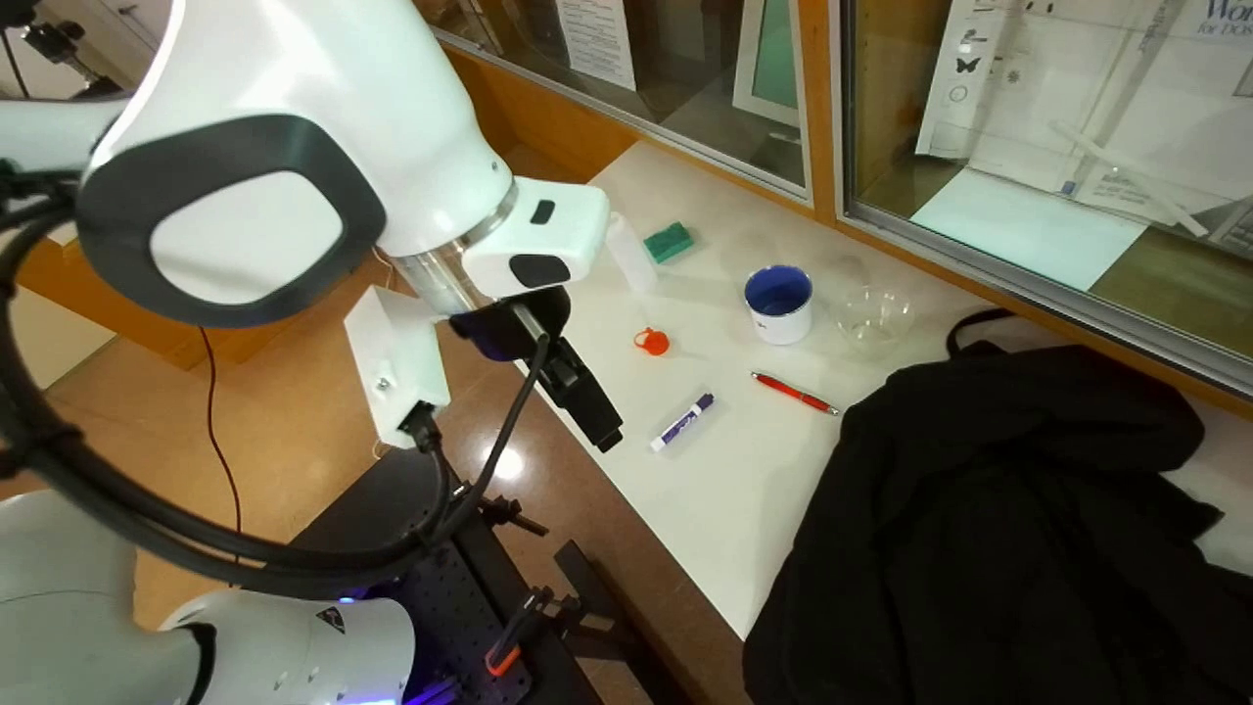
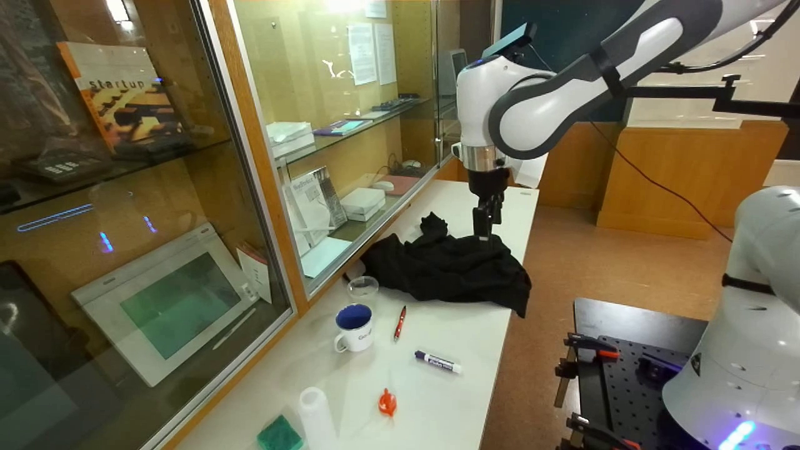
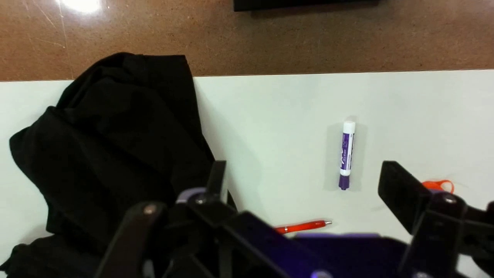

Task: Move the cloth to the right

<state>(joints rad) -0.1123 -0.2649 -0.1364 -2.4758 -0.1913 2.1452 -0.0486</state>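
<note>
A crumpled black cloth lies on the white table at the right in an exterior view. It also shows across the middle of the table in an exterior view, and on the left side of the wrist view. My gripper is open, with its two fingers wide apart and nothing between them. It also shows in both exterior views, raised above the table. In the wrist view the left finger overlaps the cloth's edge in the picture, but no contact shows. Part of the cloth is hidden behind that finger.
A purple marker, a red pen and an orange lid lie beside the cloth. A white mug, clear cup, green sponge and white bottle stand nearer the glass cabinet.
</note>
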